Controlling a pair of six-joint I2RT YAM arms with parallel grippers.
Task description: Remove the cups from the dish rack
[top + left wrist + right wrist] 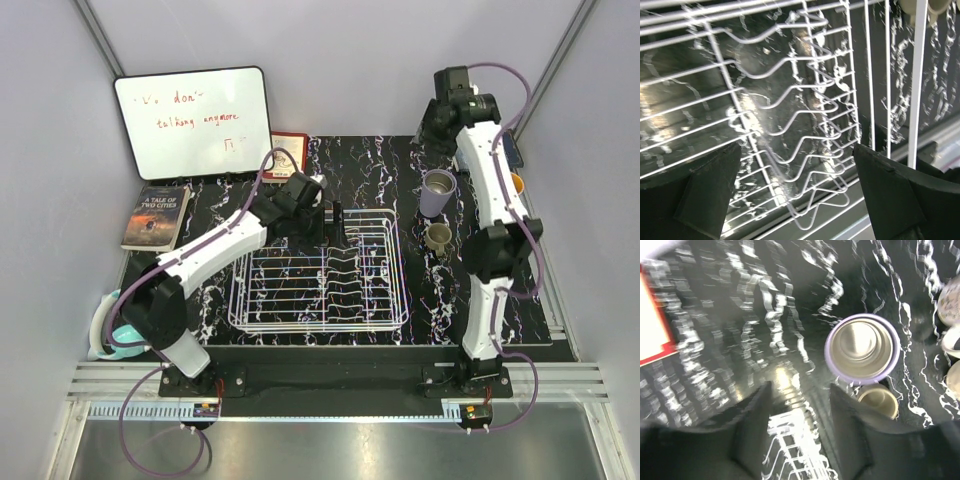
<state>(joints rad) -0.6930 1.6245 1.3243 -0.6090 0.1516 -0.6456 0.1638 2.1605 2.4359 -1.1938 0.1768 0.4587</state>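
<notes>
The white dish rack (318, 326) sits in the middle of the black desk (380, 170). The lavender cup (437, 192) and a small olive cup (438, 236) stand on the desk just right of the rack, close together. The right arm is just beside them.

The left end effector (800, 185) hangs over the middle of the rack's far side. Its fingers are wide apart and hold nothing. The right end effector (800, 432) is behind the cups, also spread and holding nothing.

A whiteboard (190, 120) and a book (157, 217) are at the far left.

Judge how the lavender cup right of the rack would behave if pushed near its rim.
The lavender cup stands upright and looks taller than wide, so a high push would probably tip it rather than slide it. Its round wall suggests it would roll once down. Something pale seems nested inside, so it may be heavier than it looks.
</notes>
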